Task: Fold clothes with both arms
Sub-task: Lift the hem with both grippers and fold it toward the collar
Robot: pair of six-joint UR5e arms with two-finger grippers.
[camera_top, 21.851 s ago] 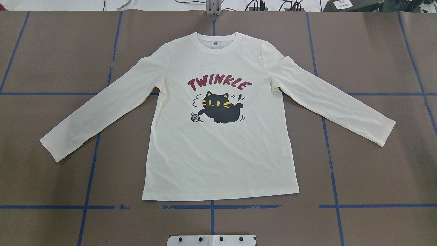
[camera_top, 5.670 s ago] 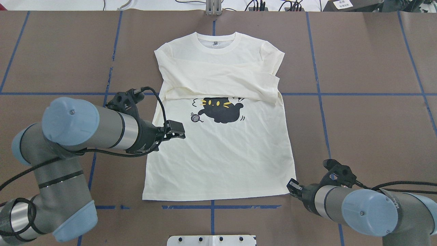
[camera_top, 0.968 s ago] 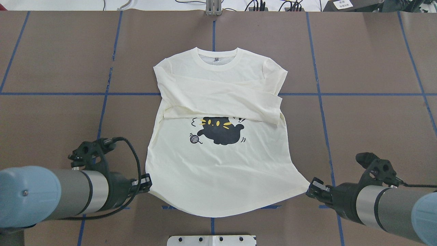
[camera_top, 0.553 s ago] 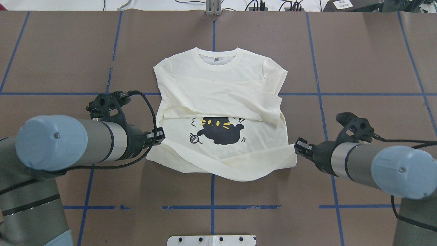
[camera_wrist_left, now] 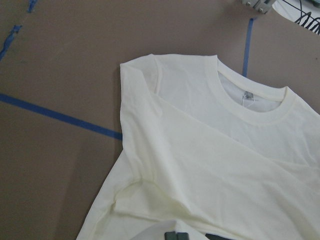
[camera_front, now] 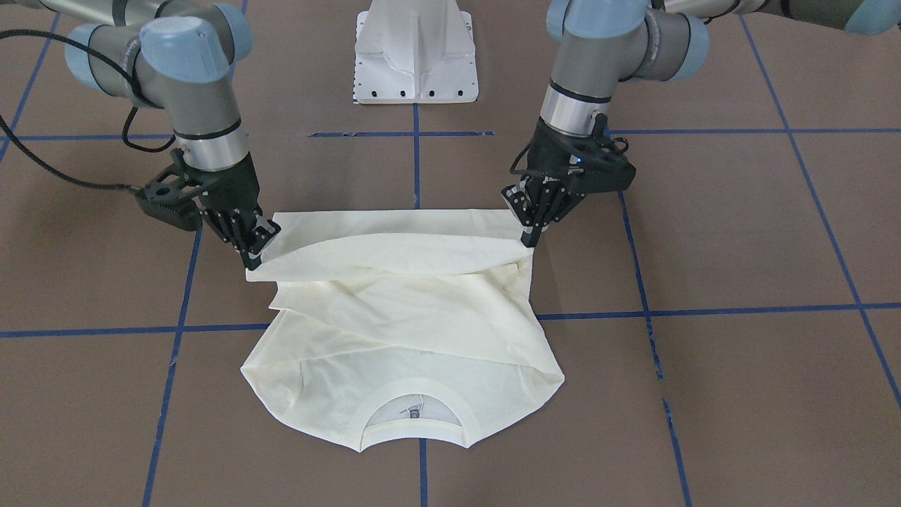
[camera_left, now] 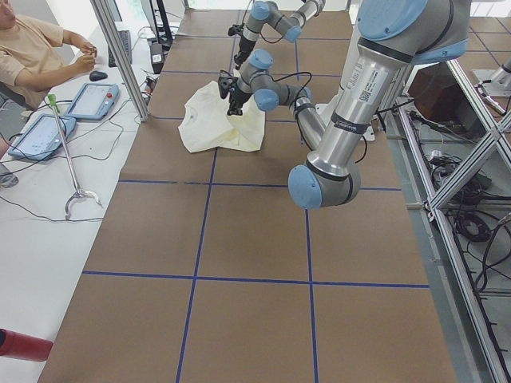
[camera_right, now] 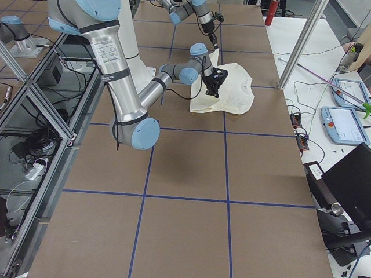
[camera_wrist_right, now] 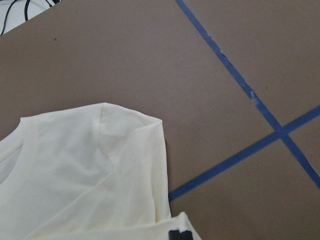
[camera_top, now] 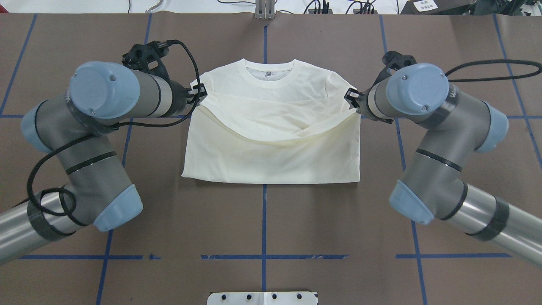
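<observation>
Since 0.6 s ago the hem has been carried far, up to shoulder level. The T-shirt is laid mid-surface, folded approx. in half, plain reverse up, collar at the far edge. Its left & right hem corners are clamped in the left jaws & right jaws; the hem sags btwn them. Left arm & right arm are bent in from either side.

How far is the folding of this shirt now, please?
Done: both sleeves lie folded across the chest of the T-shirt. In hand: the left gripper and right gripper hold the hem by its corners near the shoulders; it sags between. Left: lay the hem down below the collar, release.
</observation>
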